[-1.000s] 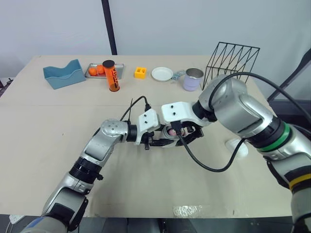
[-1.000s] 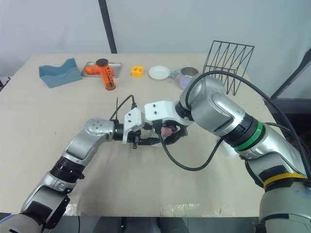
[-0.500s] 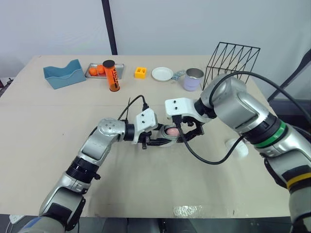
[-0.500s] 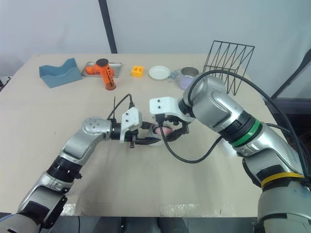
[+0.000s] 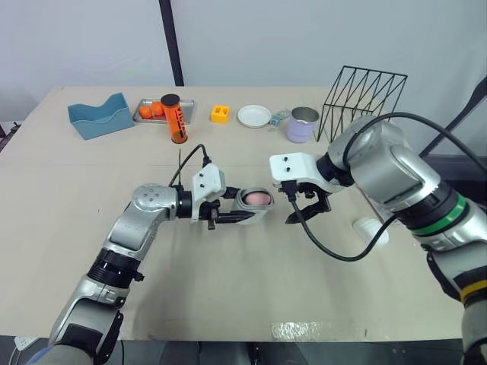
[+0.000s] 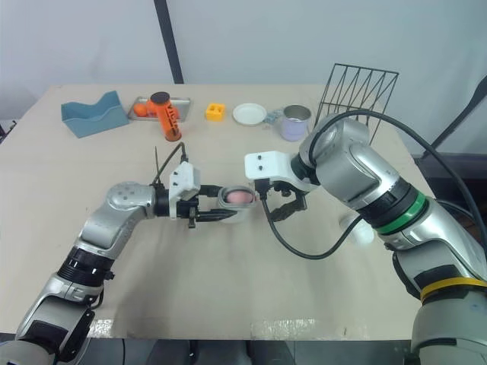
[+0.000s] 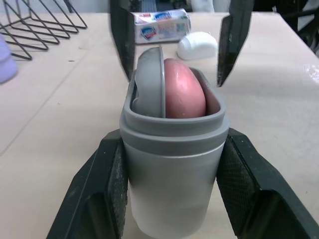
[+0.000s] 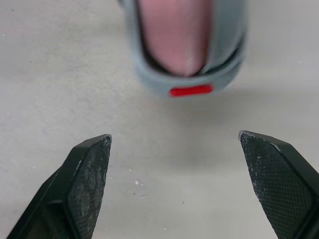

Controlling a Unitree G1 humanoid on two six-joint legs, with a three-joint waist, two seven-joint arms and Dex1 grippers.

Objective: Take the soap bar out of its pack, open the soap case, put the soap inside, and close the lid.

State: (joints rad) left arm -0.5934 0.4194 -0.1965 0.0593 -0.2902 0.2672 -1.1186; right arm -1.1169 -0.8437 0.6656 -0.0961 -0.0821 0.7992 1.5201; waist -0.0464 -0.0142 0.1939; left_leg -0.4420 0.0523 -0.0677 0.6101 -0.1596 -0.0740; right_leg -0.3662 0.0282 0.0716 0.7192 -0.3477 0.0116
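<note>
You are holding the soap case (image 5: 256,201) in the left gripper (image 7: 174,149), which is clamping it from both sides low on its grey body, lifting it just off the counter (image 5: 228,289) with its open mouth turning toward the right gripper (image 8: 174,138). This hold is probably steadying the case so the other arm can work on its mouth. The pink soap (image 7: 183,89) is sitting inside the case and filling most of the opening, with the grey lid (image 7: 149,82) standing on edge beside it, not yet closing the mouth. The right gripper is hovering just beside the case mouth, touching nothing, with its jaws spread wide. Judging by this, the soap is in and the lid closing is what is remaining. Beyond the case, the printed soap pack (image 7: 162,25) is lying on the counter with a white rounded object (image 7: 198,46) near it. How the lid is joining the case is being hidden by the soap and the rim, and what the red mark (image 8: 191,91) on the case end is for is hard to make out.
</note>
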